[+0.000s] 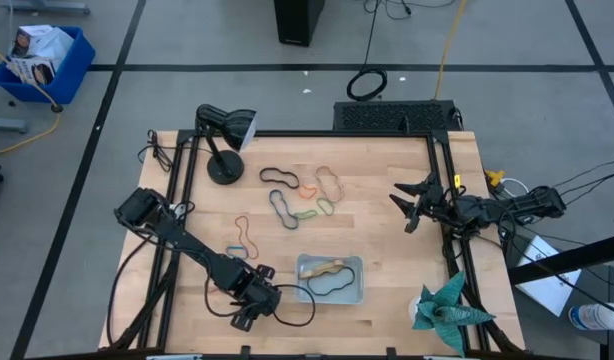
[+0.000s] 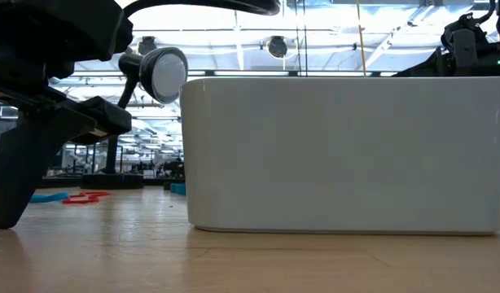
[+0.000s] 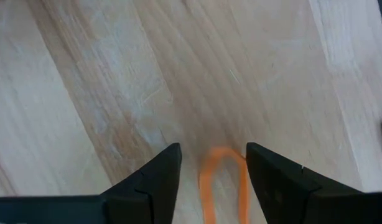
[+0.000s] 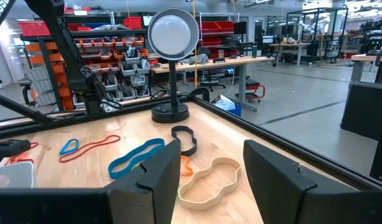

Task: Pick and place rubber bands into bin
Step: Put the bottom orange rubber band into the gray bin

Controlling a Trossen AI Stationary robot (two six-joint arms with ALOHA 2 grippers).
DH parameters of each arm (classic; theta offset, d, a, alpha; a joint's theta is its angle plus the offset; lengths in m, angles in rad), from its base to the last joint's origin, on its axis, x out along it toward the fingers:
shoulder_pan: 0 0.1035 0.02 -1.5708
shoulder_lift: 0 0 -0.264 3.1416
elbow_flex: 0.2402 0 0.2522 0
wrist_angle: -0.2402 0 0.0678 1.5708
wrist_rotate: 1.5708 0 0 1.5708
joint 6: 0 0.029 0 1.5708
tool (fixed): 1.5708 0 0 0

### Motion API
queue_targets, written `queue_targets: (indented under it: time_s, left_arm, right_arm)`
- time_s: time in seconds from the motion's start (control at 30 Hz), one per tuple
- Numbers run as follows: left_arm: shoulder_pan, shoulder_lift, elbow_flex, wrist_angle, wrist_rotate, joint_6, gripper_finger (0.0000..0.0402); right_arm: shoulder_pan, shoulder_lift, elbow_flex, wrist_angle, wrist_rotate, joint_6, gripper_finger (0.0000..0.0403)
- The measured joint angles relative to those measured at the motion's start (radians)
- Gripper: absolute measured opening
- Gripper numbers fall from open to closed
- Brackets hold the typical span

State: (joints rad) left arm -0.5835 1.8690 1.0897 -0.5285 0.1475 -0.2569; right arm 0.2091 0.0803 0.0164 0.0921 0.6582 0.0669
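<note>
My left gripper (image 1: pixel 255 300) (image 3: pixel 213 165) points down at the table's near side, just left of the bin (image 1: pixel 359 264), and is open. The rounded end of an orange rubber band (image 3: pixel 222 177) lies between its fingers, touching neither. The pale bin (image 2: pixel 339 155) holds a tan band (image 1: pixel 327 266) and a black band (image 1: pixel 330 285). More rubber bands lie on the wood farther back: black (image 1: pixel 279 177), tan (image 1: pixel 330 183), green (image 1: pixel 312 212), red (image 1: pixel 245 232), blue (image 1: pixel 235 252). My right gripper (image 1: pixel 407 205) (image 4: pixel 209 168) waits open at the right edge, held level.
A black desk lamp (image 1: pixel 222 140) stands at the far left of the table. A thin black cable loop (image 1: pixel 292 312) lies beside my left gripper. A teal paper shape (image 1: pixel 447 308) sits at the near right corner. Black frame rails run along both side edges.
</note>
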Motion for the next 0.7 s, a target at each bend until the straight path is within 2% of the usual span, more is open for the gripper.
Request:
queue_targets:
  time_s: [0.2,0.37,0.6,0.7]
  left_arm:
    - [0.001,0.0,-0.001,0.0,-0.01,-0.006,0.0118]
    - [0.002,0.0,-0.002,0.003,-0.009,-0.101,0.006]
    - [0.001,0.001,-0.002,0.008,-0.009,-0.122,0.0014]
    - [0.01,0.001,-0.002,0.015,-0.005,-0.157,0.0005]
  right_arm:
    - [0.0,0.0,0.0,0.0,0.0,0.0,0.0169]
    - [0.0,0.0,0.0,0.0,0.0,0.0,0.0169]
    - [0.0,0.0,0.0,0.0,0.0,0.0,0.0169]
    - [0.0,0.0,0.0,0.0,0.0,0.0,0.0169]
